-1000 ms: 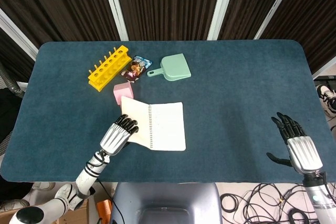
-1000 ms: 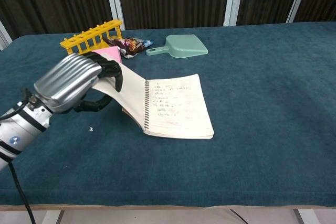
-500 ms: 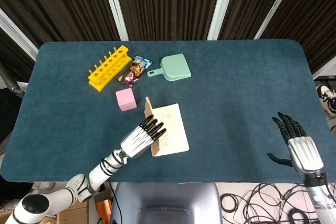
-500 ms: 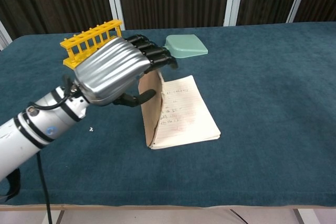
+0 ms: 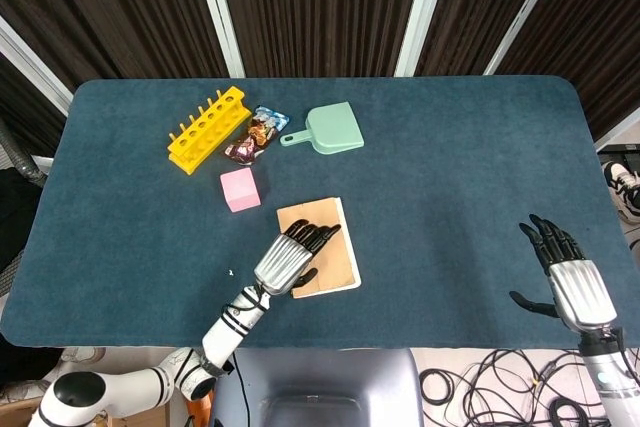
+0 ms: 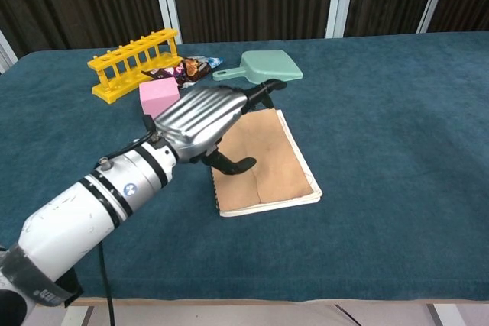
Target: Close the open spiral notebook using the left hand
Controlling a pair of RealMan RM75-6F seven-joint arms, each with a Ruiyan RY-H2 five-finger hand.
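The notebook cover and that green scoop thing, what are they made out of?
The notebook cover looks like plain brown cardboard: matte, no shine, with pale paper page edges showing beneath it. The green scoop looks like smooth molded plastic, one even mint colour with a soft sheen, though that is only a guess from its look.

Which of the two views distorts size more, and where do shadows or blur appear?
Chest view: the left hand and forearm loom large beside the notebook, a close-camera perspective effect; a soft shadow lies under the thumb. Head view: even lighting, no glare on the table, proportions look natural, and the right hand at the frame edge stays sharp.
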